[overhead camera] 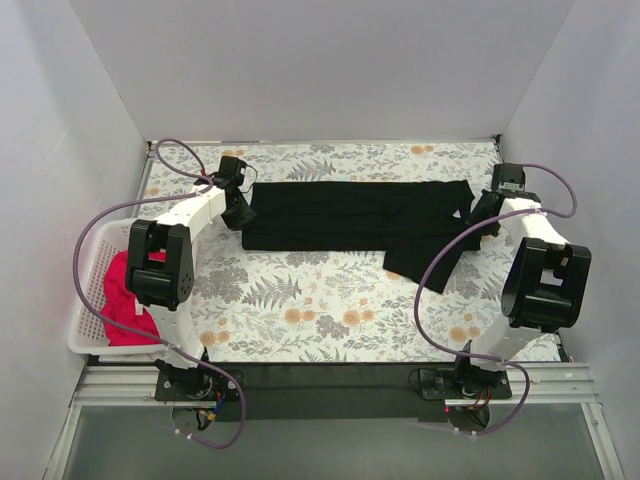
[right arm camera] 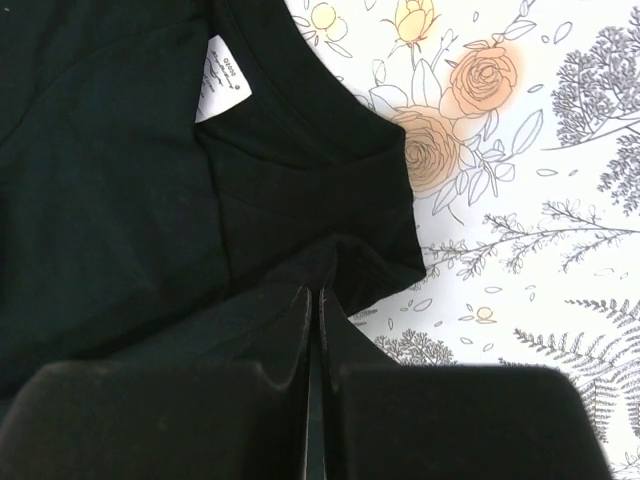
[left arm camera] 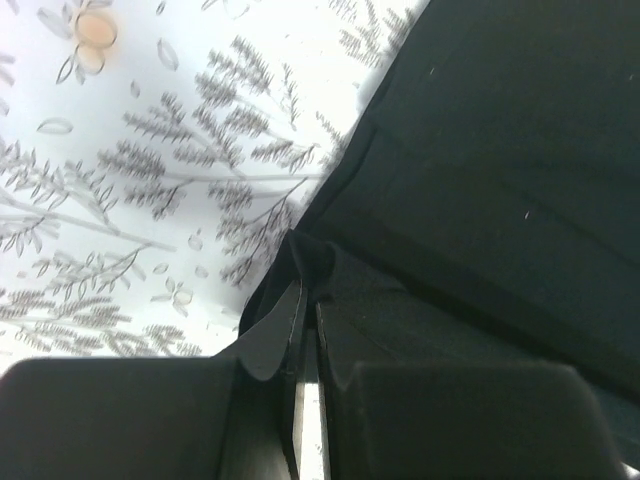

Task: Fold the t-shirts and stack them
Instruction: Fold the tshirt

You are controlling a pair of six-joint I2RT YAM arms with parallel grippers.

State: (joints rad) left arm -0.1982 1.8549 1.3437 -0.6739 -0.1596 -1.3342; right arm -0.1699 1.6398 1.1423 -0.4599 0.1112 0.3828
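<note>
Black shirt point(overhead camera: 350, 215): we see it stretched across the far surface point(overhead camera: 300, 310).
Left hand point(left arm camera: 308, 312): pinched tight on its left edge.
Right hand point(right arm camera: 318, 295): clamped on its collar end.
Red shirt point(overhead camera: 125, 300): in the basket point(overhead camera: 85, 290).

Your table point(overhead camera: 330, 310): a flower-print top carrying two things.
You have a black t-shirt point(overhead camera: 340, 215) spread lengthwise across the far half, one sleeve trailing toward the near right. A white lattice basket point(overhead camera: 92, 345) sits at the left edge.

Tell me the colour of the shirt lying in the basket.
The shirt is bright red-pink, seen best in the top external view.
</note>
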